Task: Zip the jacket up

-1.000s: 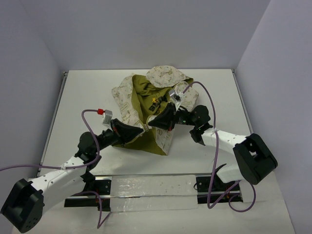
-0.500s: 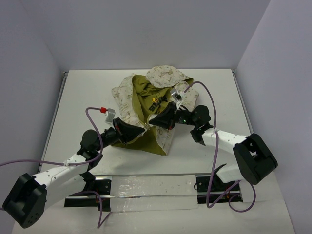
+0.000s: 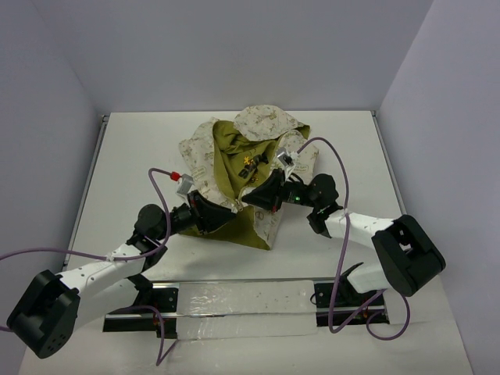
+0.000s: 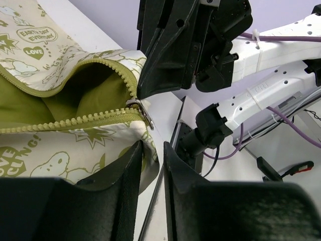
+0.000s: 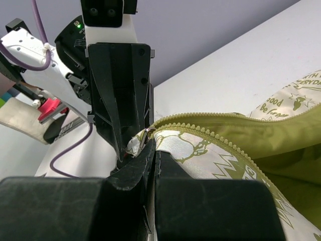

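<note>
So the jacket (image 3: 234, 156) sits crumpled mid-surface (image 3: 141, 148), towards the back, with the cream printed side and the olive lining both showing and the front lying open. The zipper isn't done up. In the left wrist view the two rows of teeth spread apart into a V and only meet at the slider (image 4: 142, 107), right at the near corner of the cloth. The right pincer (image 3: 251, 197) is clenched on that corner: in its own camera the fingers (image 5: 135, 170) are pressed together with the jacket's edge pinched at their tips, right by the end of the zipper. The left pincer (image 3: 225, 212) comes in from the other side and the two nearly meet tip to tip. Its fingers (image 4: 128, 170) are parted a little, with a narrow gap between them. The hem sits at the mouth of that gap, just below the slider. I honestly can't tell if it's touching the cloth, but it isn't clamping it. Compared with a second ago, the left pincer was squeezed shut on the lower flap and has now let go. That arm has also swung in, so its elbow and the red-tipped cable sit further right. The right pincer has barely budged, and the jacket looks about the same.
</note>
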Controlling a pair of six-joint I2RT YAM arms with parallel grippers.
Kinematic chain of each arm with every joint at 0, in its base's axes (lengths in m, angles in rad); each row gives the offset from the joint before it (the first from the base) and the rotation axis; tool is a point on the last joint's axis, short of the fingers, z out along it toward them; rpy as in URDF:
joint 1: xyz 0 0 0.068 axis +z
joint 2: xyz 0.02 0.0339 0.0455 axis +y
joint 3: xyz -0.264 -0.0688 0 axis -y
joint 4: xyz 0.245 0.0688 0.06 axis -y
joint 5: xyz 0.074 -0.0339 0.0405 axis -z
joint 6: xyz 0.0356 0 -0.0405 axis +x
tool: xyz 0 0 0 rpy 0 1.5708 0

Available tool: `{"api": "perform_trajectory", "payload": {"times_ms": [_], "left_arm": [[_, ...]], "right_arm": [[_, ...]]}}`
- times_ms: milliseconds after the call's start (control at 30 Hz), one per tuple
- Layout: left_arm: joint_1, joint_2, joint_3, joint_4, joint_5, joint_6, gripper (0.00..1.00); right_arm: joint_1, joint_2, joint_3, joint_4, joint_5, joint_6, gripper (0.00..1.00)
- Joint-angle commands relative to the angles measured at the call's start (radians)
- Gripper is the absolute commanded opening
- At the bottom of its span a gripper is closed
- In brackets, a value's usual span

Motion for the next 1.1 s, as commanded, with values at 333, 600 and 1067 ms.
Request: {"api": "perform_trajectory", "payload": {"times_ms": [333, 600, 1067], "left_arm": [[-0.009, 0.034, 0.045, 0.083, -0.059, -0.056, 0.39], [-0.009, 0.092, 0.059, 0.121, -0.061, -0.095, 0.20], [-0.011, 0.129, 0.031, 0.167, 0.012, -0.131, 0.00]], "right_arm": [[-0.005, -0.027, -0.015, 0.094, 0.017, 0.005, 0.00], [-0.002, -0.024, -0.018, 0.094, 0.017, 0.003, 0.00], [0.000, -0.040, -0.028, 0.101, 0.115, 0.006, 0.00]]}}
